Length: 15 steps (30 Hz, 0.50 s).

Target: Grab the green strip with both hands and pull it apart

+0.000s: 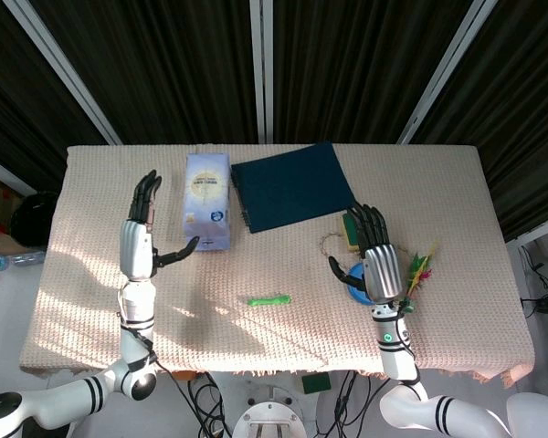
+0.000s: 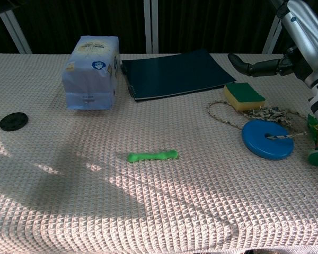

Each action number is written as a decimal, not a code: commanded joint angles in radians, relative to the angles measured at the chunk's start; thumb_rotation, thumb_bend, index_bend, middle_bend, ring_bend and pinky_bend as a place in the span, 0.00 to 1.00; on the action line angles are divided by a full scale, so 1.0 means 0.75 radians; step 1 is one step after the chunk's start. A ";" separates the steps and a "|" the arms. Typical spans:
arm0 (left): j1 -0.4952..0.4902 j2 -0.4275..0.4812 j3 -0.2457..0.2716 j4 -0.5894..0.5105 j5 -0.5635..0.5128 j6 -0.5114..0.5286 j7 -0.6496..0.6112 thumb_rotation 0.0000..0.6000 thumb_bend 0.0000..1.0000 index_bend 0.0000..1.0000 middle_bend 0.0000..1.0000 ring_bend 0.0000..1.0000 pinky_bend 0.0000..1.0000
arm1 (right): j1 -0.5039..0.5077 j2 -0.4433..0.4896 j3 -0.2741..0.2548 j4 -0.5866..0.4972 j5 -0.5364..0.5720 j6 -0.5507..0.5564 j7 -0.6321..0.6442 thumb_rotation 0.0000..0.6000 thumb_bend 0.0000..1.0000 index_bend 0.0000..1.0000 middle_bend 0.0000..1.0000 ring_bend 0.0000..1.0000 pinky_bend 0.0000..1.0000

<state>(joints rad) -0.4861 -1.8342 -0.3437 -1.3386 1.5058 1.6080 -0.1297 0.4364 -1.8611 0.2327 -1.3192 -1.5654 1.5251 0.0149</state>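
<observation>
Head view: green strip (image 1: 269, 298) lies between left hand (image 1: 143, 228) and right hand (image 1: 374, 255).

Woven waffle tablecloth (image 2: 148, 211) — matt, rough

The head view looks steeply down over the whole desk (image 1: 457, 182), while the chest view faces across it low and close, sharing its middle.

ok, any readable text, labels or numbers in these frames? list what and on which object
Nothing legible.
Pale blue package: printing on its top and a round blue badge on its front, all too blurred to read.
Dark notebook: plain cover, no visible text.
Green strip, blue disc, sponge: no markings visible.
</observation>
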 commanded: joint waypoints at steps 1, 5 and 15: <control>0.003 0.001 0.017 -0.014 0.013 0.013 0.023 0.45 0.11 0.01 0.01 0.00 0.14 | -0.006 0.009 -0.018 -0.008 -0.006 0.001 -0.011 1.00 0.29 0.00 0.00 0.00 0.00; 0.003 0.013 0.036 -0.045 0.013 -0.001 0.065 0.46 0.11 0.01 0.01 0.00 0.14 | -0.021 0.019 -0.032 -0.017 -0.007 0.015 -0.007 1.00 0.29 0.00 0.00 0.00 0.00; 0.000 0.165 0.224 -0.298 -0.096 -0.321 0.389 0.71 0.12 0.26 0.16 0.07 0.14 | -0.065 0.144 -0.100 -0.172 0.028 -0.053 -0.144 1.00 0.29 0.00 0.00 0.00 0.00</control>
<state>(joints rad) -0.4810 -1.7513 -0.2252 -1.5052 1.4673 1.4437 0.0860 0.3967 -1.7826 0.1765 -1.4132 -1.5527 1.5068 -0.0553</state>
